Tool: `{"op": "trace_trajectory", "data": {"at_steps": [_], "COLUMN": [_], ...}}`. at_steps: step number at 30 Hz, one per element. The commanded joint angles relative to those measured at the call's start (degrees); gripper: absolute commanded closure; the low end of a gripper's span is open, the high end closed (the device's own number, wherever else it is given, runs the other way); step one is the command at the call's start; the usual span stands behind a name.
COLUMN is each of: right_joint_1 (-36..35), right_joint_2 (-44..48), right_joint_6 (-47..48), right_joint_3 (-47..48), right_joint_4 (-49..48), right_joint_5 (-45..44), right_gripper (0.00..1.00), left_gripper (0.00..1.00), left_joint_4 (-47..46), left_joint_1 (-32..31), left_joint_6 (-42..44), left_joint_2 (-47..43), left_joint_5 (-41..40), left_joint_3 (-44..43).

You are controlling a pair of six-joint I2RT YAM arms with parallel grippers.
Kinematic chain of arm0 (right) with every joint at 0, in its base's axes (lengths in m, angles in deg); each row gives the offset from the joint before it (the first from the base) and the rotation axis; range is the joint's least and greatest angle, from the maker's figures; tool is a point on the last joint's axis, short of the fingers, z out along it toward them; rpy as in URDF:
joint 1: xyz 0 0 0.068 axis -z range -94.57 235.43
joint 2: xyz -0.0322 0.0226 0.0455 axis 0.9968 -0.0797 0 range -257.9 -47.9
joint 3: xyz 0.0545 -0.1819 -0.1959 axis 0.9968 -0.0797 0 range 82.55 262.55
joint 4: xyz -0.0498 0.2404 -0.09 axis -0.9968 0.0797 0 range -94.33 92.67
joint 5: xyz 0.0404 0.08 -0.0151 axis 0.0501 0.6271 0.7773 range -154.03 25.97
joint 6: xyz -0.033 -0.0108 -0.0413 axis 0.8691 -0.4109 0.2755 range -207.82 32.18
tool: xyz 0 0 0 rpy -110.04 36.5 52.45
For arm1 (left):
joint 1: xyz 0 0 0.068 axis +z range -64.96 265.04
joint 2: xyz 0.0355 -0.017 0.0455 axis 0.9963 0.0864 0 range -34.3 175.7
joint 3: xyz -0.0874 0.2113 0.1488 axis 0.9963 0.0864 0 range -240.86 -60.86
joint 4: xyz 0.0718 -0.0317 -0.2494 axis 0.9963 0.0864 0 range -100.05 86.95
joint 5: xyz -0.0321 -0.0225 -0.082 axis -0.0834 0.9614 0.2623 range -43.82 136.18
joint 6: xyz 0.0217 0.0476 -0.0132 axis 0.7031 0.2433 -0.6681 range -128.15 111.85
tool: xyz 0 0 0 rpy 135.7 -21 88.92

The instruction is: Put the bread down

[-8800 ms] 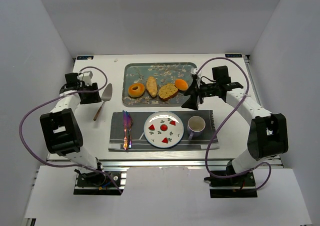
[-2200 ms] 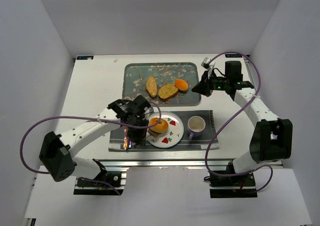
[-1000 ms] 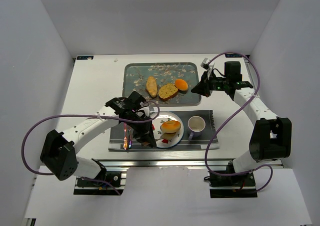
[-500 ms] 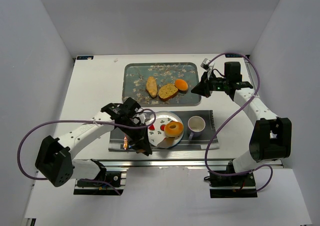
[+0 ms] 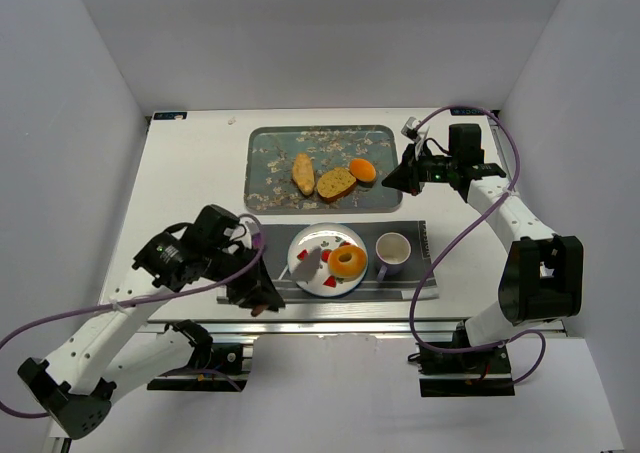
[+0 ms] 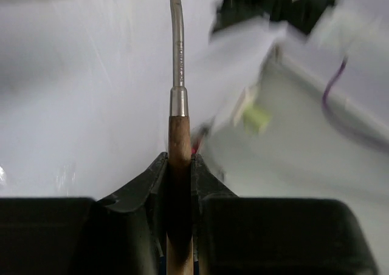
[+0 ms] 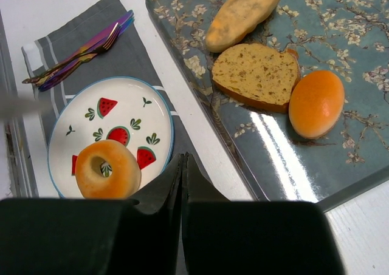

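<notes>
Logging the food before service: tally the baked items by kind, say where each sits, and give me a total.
Ring-shaped bread: 1, on the plate
Long pale loaf: 1, on the tray
Toasted slice: 1, on the tray
Round orange bun: 1, on the tray
Total: 4

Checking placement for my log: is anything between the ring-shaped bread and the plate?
Nothing visible. The bread lies directly on the plate. The spatula in the left pincer is off to its side.
</notes>
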Motion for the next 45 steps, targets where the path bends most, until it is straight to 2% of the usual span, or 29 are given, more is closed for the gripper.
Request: {"op": "trace_trajectory", "data": {"at_steps": [1,3,5,6,7,8,10,11,13,14,17,20,23,28,31,32,38,40,41,42,43,44,45], "right_joint_1": [0.1,0.1,0.0,0.1,0.1,0.1,0.1,0.1,0.1,0.0,0.1,0.1,0.1,0.1,0.0,0.1,0.0,0.1,0.1,0.1,0.1,0.1,0.0], "right_joint_2": [0.6,0.2,-0.1,-0.1,0.0,0.1,0.3,0.2,-0.2,-0.2,0.6,1.5,1.8,1.8,1.4,1.1,-0.8,-1.0,-1.0,-0.9,-0.7,-0.4,-0.2], "right_joint_6": [-0.7,-1.1,-1.3,-1.2,-1.0,-0.6,1.3,1.8,3.1,3.1,3.5,4.6,6.0,7.3,7.5,7.5,7.7,7.3,6.4,5.2,2.9,0.7,-2.0], "right_joint_3": [0.5,0.8,1.1,1.1,1.3,1.5,0.9,0.9,1.5,1.9,1.8,1.6,2.2,3.3,3.9,4.1,6.5,7.3,7.3,7.3,7.3,6.8,6.6], "right_joint_4": [-2.1,-2.3,-2.4,-2.4,-2.2,-1.8,-1.1,-1.0,0.5,1.3,1.5,1.9,3.4,5.0,5.2,5.3,7.3,8.1,7.5,6.9,6.3,3.7,2.1], "right_joint_5": [1.8,2.1,2.6,3.0,3.2,3.4,4.3,4.9,5.7,5.7,5.0,4.4,3.8,3.0,2.7,2.7,3.1,3.3,3.2,2.5,1.6,-1.4,-3.7], "right_gripper": [0.98,0.98,0.99,0.98,0.98,0.98,0.97,0.97,0.95,0.95,0.93,0.92,0.91,0.89,0.88,0.88,0.82,0.69,0.61,0.47,0.34,0.11,0.11], "left_gripper": [1.0,1.0,1.0,1.0,1.0,1.0,1.0,1.0,1.0,1.0,1.0,1.0,1.0,0.96,0.84,0.77,0.61,0.51,0.41,0.32,0.3,0.28,0.18], "left_joint_4": [-4.2,-8.6,-11.5,-14.6,-16.2,-19.5,-22.4,-25.1,-29.1,-34.4,-40.8,-42.9,-44.3,-42.8,-40.1,-39.7,-38.9,-38.4,-38.3,-38.4,-38.7,-38.9,-39.1], "left_joint_1": [3.1,7.5,11.4,16.8,20.3,28.1,35.6,43.7,49.0,53.3,55.1,55.1,55.1,55.4,55.7,55.6,55.8,55.8,55.8,55.8,55.8,55.8,55.8], "left_joint_6": [-4.1,-1.5,3.4,5.7,11.5,14.8,23.8,26.8,32.4,34.3,41.0,45.9,47.8,49.8,50.0,50.0,49.8,49.3,49.0,48.8,48.2,47.8,46.9], "left_joint_2": [1.1,2.5,3.6,5.4,6.6,7.8,12.5,14.1,18.6,19.9,25.3,31.3,36.0,42.3,44.7,44.7,44.0,43.2,42.4,41.4,39.2,38.1,36.9], "left_joint_5": [-19.3,-27.3,-31.1,-31.4,-30.0,-28.1,-25.4,-25.0,-24.8,-23.3,-23.0,-19.8,-15.2,-13.7,-13.8,-14.1,-17.3,-18.6,-19.0,-19.1,-19.7,-19.9,-20.1], "left_joint_3": [-6.0,-5.8,-4.3,-3.7,-2.7,-2.5,-2.5,-3.2,-3.4,-2.6,-2.3,-2.4,-2.6,-3.5,-4.4,-4.3,-4.3,-4.5,-4.5,-4.4,-4.3,-3.9,-3.6]}}
